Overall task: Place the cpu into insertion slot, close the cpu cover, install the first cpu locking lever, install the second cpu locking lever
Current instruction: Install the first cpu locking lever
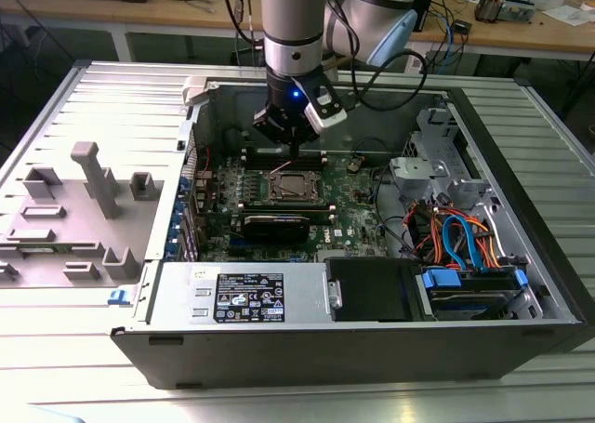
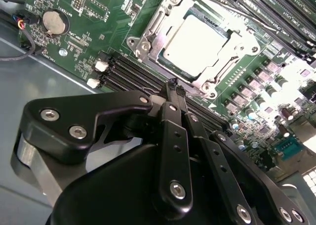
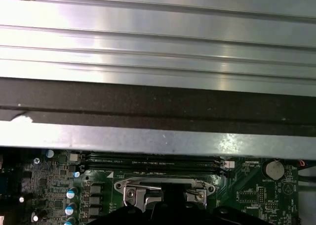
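The cpu (image 2: pixel 197 37), a square chip with a bright silver top, lies in the insertion slot (image 2: pixel 159 58) on the green motherboard (image 2: pixel 74 47). The cpu cover (image 2: pixel 148 41), a metal frame with a square window, lies flat around the chip. My gripper (image 2: pixel 174 89) is shut, its black fingers (image 2: pixel 170 131) pressed together with nothing between them. Its tips hover at the edge of the socket beside the memory slots. In the exterior view the gripper (image 1: pixel 293 149) hangs just above the socket's far edge (image 1: pixel 296 167). How the locking levers stand I cannot tell.
Long black memory slots (image 2: pixel 128 71) run beside the socket, and a coin battery (image 2: pixel 54 22) sits farther off. The open case holds a power supply (image 1: pixel 251 293) in front and drive bays with blue cables (image 1: pixel 465 246) at the exterior view's right. A grey fixture tray (image 1: pixel 74 209) lies at the left.
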Motion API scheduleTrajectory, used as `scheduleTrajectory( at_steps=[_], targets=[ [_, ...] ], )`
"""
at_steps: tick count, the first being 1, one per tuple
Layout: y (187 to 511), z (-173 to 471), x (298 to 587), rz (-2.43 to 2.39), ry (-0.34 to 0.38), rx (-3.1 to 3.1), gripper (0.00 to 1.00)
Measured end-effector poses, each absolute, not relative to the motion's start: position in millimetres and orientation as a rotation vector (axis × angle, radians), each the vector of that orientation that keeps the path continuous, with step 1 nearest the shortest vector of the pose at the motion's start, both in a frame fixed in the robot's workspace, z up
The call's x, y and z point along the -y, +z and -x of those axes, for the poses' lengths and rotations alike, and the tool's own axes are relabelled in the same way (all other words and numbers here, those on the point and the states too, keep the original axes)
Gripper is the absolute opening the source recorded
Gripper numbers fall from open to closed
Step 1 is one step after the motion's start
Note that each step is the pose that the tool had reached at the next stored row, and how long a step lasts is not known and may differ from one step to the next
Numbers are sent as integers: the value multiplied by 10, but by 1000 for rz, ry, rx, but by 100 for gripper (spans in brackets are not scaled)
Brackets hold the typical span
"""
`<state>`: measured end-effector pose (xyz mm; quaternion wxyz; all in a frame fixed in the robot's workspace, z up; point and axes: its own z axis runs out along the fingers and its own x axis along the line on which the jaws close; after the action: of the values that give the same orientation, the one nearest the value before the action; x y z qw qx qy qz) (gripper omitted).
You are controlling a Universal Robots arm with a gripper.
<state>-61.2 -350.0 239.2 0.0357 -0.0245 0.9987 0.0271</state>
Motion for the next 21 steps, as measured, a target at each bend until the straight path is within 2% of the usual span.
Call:
scheduleTrajectory(
  at_steps=[21],
  targets=[
    [2238, 585, 3450, 75, 82, -3055, 11]
  ],
)
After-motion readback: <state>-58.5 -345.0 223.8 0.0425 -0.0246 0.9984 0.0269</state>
